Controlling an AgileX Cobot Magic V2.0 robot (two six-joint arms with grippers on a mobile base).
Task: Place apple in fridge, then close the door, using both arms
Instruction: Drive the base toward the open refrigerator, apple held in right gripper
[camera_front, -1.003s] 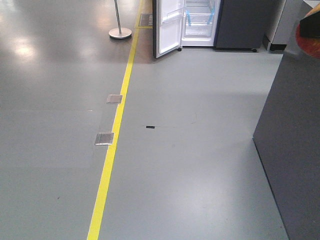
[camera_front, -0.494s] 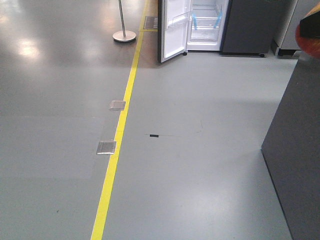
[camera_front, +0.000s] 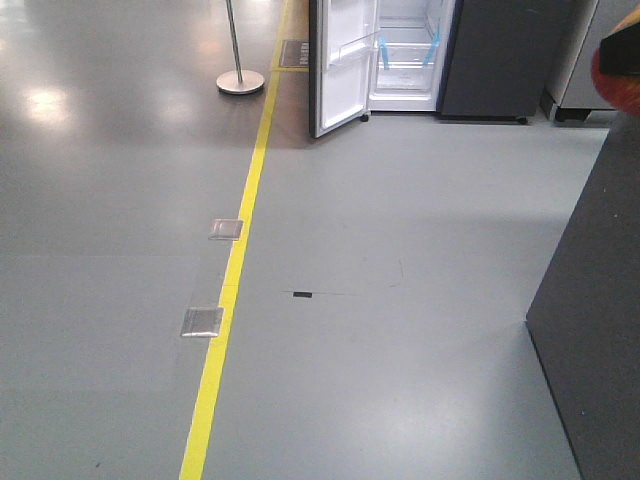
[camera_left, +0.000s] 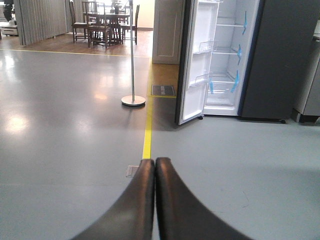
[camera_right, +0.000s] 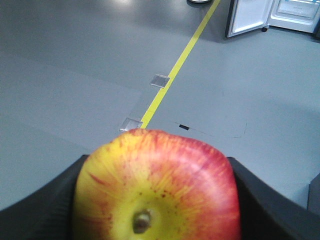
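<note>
The apple (camera_right: 157, 190), red with yellow patches and stem end toward the camera, fills the right wrist view. My right gripper (camera_right: 156, 160) is shut on it, with a dark finger (camera_right: 45, 210) on each side. In the front view it shows as a red patch, the apple (camera_front: 620, 78), at the right edge. The fridge (camera_front: 405, 50) stands far ahead across the floor, white inside with blue tape strips. Its door (camera_front: 340, 70) is swung open to the left. My left gripper (camera_left: 155, 162) is shut and empty, pointing toward the fridge (camera_left: 225, 65) and the door (camera_left: 197, 60).
A yellow floor line (camera_front: 225, 320) runs toward the fridge, with two metal floor plates (camera_front: 202, 322) beside it. A stanchion post (camera_left: 132, 100) stands left of the door. A counter's dark grey side blocks the right side. Chairs and a table (camera_left: 102, 22) stand far back.
The floor plates have slid down the front view and the fridge looks slightly nearer, so the base has rolled forward. The apple stays in the right gripper.
</note>
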